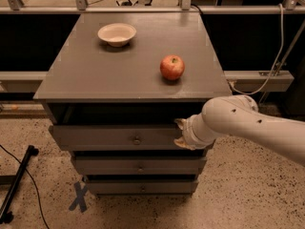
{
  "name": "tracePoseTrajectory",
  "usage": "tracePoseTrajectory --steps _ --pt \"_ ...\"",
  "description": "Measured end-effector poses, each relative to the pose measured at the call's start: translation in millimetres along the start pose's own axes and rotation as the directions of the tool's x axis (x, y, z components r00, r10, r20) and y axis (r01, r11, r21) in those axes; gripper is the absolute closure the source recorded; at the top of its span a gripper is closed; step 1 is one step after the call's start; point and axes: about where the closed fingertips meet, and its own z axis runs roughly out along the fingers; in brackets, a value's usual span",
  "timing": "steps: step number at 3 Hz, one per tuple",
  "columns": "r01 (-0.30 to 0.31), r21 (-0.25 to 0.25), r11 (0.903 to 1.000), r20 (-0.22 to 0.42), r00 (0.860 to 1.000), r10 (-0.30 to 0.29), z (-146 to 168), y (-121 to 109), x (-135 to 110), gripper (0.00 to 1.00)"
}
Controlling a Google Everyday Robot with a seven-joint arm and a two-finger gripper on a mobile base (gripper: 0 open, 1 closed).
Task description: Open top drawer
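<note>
Gripper [177, 133] of white robot arm [248, 125] sits at right end of wide grey wooden top drawer [109, 137], right of its small round metal knob [137, 140]. Fingers [180, 123] apart: one by drawer's top edge, other lower on front. Drawer pokes out a bit under flat grey counter [119, 66]. Round red apple [172, 67] and small white bowl [116, 34] on counter.

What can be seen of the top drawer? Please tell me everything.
The top drawer is grey and looks like painted wood, with a flat wide front and one small round metal knob near its middle. It stands partly open: its front sits forward of the two drawers below, and a dark gap shows above it. Its inside is in shadow. The gripper is at the right end of the front, seemingly touching it.
</note>
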Motion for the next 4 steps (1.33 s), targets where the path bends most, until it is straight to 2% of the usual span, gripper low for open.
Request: tracePoseTrajectory --steps 1,2,4 --pt "0.000 0.000 1.0000 0.000 1.000 0.000 0.0 0.0 0.0 1.00" --pt "0.000 0.000 1.0000 0.000 1.000 0.000 -0.7 -0.1 -0.3 0.92" --pt "0.000 0.000 1.0000 0.000 1.000 0.000 -1.3 -0.2 -0.5 0.41"
